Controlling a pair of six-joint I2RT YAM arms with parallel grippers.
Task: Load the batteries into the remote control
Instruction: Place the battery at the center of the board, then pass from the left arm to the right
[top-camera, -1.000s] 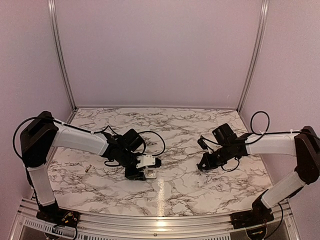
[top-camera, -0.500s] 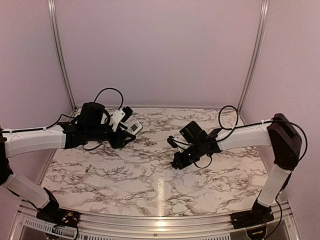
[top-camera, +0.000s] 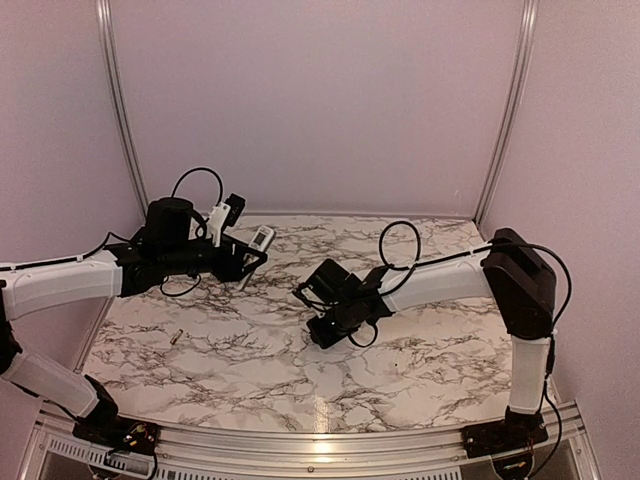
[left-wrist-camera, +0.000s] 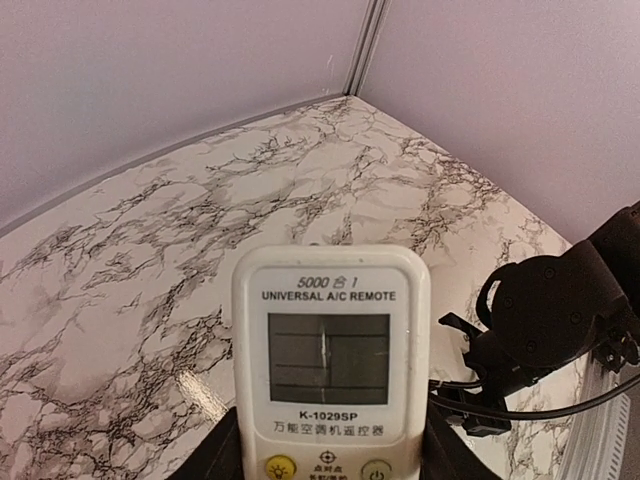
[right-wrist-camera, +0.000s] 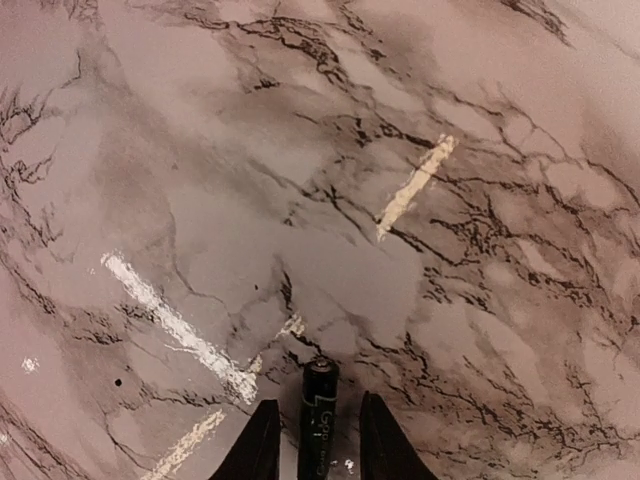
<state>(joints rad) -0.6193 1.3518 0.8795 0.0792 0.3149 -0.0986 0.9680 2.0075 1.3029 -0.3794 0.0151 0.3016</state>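
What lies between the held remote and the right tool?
Nothing; top external view shows only bare marble table between the remote control and the right tool gripping a battery.

We're looking at the remote control (left-wrist-camera: 330, 370) face-on, with its LCD filling mid-frame (label reading UNIVERSAL A/C REMOTE, K-1029SP). A yellow and a white button are showing at the bottom edge. The left gripper (left-wrist-camera: 330, 455) is clamping its lower sides, with the dark fingers (left-wrist-camera: 222, 455) pressing both edges. It's hanging above the marble table (left-wrist-camera: 150, 260). The right arm (left-wrist-camera: 545, 320) is sitting at frame right, black and cabled, apart from the remote.
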